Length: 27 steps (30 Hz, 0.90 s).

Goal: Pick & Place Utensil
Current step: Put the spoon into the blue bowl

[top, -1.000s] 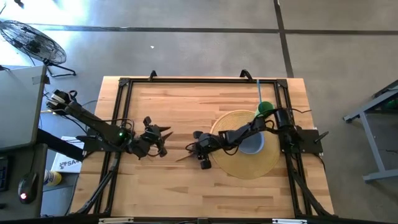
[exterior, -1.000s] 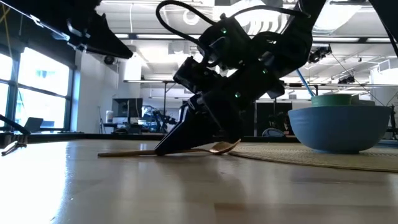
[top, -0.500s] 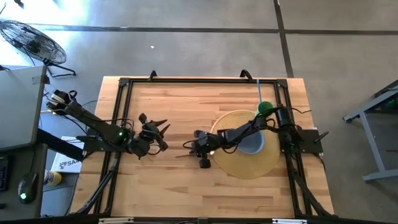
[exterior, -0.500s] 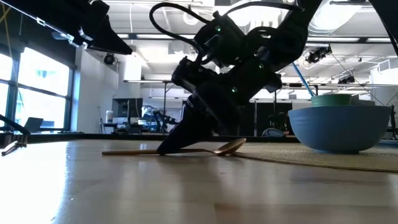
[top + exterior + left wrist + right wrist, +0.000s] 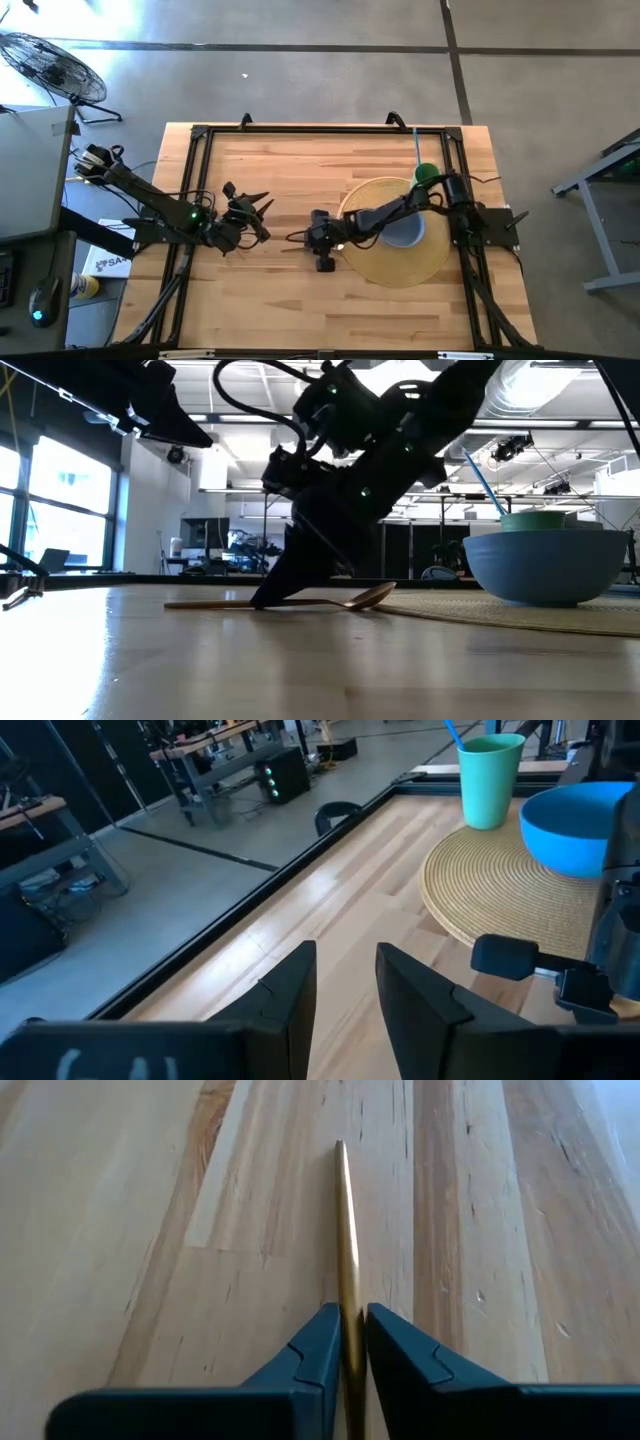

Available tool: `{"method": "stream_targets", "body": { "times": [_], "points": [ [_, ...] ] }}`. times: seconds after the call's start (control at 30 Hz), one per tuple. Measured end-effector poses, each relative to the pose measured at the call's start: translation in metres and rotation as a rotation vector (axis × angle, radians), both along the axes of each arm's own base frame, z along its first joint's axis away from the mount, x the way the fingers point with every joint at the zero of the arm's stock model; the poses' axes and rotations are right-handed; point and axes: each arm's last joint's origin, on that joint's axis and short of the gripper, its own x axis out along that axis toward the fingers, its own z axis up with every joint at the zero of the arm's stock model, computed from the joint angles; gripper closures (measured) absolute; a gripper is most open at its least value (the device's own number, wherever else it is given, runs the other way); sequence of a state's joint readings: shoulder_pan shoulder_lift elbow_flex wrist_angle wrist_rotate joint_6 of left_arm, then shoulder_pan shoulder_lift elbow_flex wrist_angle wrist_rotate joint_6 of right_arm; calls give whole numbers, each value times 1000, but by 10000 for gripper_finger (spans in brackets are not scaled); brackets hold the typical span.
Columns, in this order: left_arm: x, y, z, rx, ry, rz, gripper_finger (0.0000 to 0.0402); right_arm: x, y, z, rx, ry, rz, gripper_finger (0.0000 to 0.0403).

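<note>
Pincer [image 5: 346, 1342] on my right arm presses its tips to the pale wooden table [image 5: 260, 300], just off the round woven straw mat [image 5: 398, 262], because the slim golden metal spoon [image 5: 275, 601] lies flat there; my fingers [image 5: 300, 1355] squeeze its handle. Left pincer [image 5: 343, 982] waits open nearby.

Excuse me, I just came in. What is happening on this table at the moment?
The right gripper is down at the wooden table, its two fingers closed on the thin handle of a gold spoon. The spoon lies flat on the wood, not yet lifted, its bowl end near the edge of the round woven mat. A blue bowl sits on that mat, with a green cup holding a blue straw behind it. The left gripper waits open, apart from the spoon.
</note>
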<state>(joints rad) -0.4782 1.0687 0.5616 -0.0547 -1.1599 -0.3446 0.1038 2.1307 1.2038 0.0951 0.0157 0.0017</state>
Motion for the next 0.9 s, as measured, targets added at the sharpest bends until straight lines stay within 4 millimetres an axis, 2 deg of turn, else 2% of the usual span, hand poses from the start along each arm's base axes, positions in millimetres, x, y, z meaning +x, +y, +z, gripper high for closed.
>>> {"method": "stream_targets", "body": {
  "times": [0.17, 0.37, 0.5, 0.7, 0.9],
  "points": [
    [-4, 1, 5, -6, -14, -5, 298, 7, 1, 11, -4, 66, -19, 346],
    [-20, 2, 12, -57, -61, -2, 298, 13, 4, 24, 1, 138, -37, 344],
    [-29, 3, 9, -82, -77, 31, 298, 15, 5, 37, 14, 231, -54, 343],
    [-30, 4, 7, -102, -85, 40, 298, 15, 7, 57, -24, 355, -54, 343],
    [-30, 3, 7, -104, -84, 38, 298, 20, 12, 69, -86, 317, -54, 343]
  ]
}}
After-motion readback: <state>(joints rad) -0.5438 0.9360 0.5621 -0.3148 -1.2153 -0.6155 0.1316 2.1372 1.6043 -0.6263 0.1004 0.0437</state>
